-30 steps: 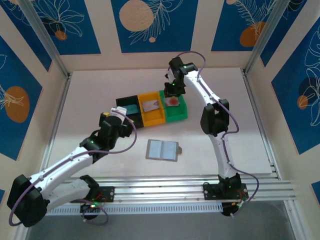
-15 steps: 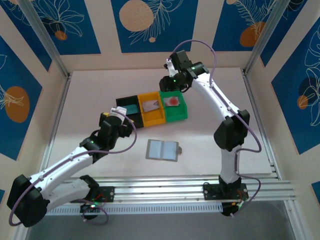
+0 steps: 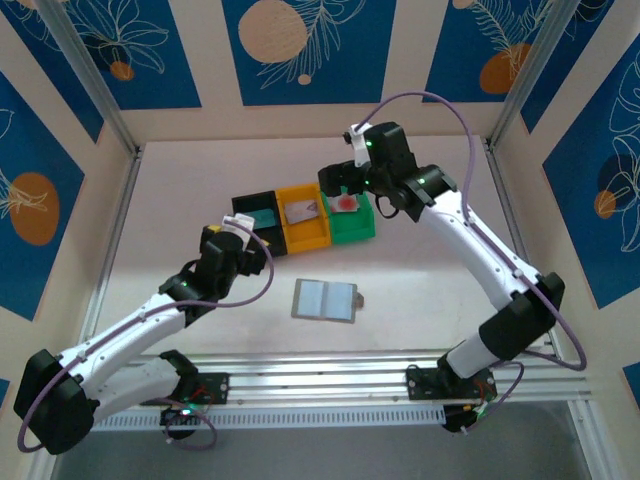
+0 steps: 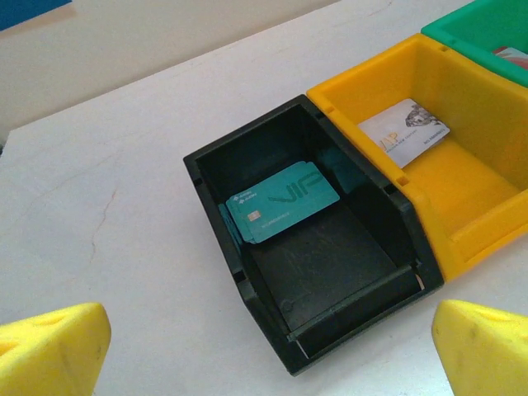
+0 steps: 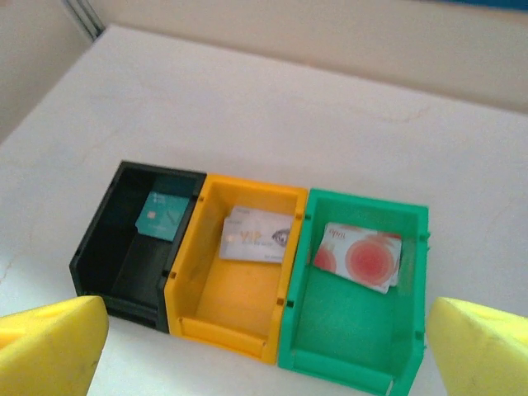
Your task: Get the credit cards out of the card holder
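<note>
The grey card holder (image 3: pixel 325 300) lies unfolded and flat on the table, apart from both arms. A stack of teal cards (image 4: pixel 282 202) rests in the black bin (image 4: pixel 239 272). A greyish card (image 5: pixel 256 235) sits in the orange bin (image 5: pixel 231 330), and a pale card with red dots (image 5: pixel 360 256) in the green bin (image 5: pixel 346 363). My left gripper (image 4: pixel 264 355) hovers open just in front of the black bin with nothing between its fingers. Above the bins, my right gripper (image 5: pixel 264 346) stands open and empty, high over the green bin (image 3: pixel 355 228).
The three bins stand in a row at mid-table, black (image 3: pixel 250 205), orange (image 3: pixel 305 232), then green. The walls of the enclosure ring the white table. Bare tabletop lies around the card holder and to the right of the green bin.
My right gripper has opened and risen from the green bin, leaving the red-dot card inside it. Its elbow swung out to the right. The left arm has not moved.
</note>
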You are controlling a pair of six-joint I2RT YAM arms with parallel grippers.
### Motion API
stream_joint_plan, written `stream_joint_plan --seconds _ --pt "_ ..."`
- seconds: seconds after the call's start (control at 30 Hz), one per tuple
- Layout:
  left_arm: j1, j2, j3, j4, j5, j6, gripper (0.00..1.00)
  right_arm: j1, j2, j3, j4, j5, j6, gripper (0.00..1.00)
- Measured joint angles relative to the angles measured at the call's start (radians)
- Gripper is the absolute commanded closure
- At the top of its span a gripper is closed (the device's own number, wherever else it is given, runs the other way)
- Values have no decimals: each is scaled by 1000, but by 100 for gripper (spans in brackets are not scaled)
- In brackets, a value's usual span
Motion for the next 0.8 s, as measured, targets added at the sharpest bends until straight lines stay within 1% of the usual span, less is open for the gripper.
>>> stream_joint_plan --seconds 0.1,0.3,0.37,0.6,0.8 --pt "1 -1 0 0 4 0 0 0 -51 -41 47 11 -23 1" --pt "1 -14 0 0 19 -1 0 -14 -158 -183 122 24 -39 1" --pt "1 -20 0 0 23 -1 0 -32 -192 -228 130 24 -35 1" --pt "1 -53 -9 0 72 -3 0 -147 -343 -423 198 18 8 1" --pt "1 -61 -23 4 98 -11 0 -192 -420 -560 265 33 19 1"
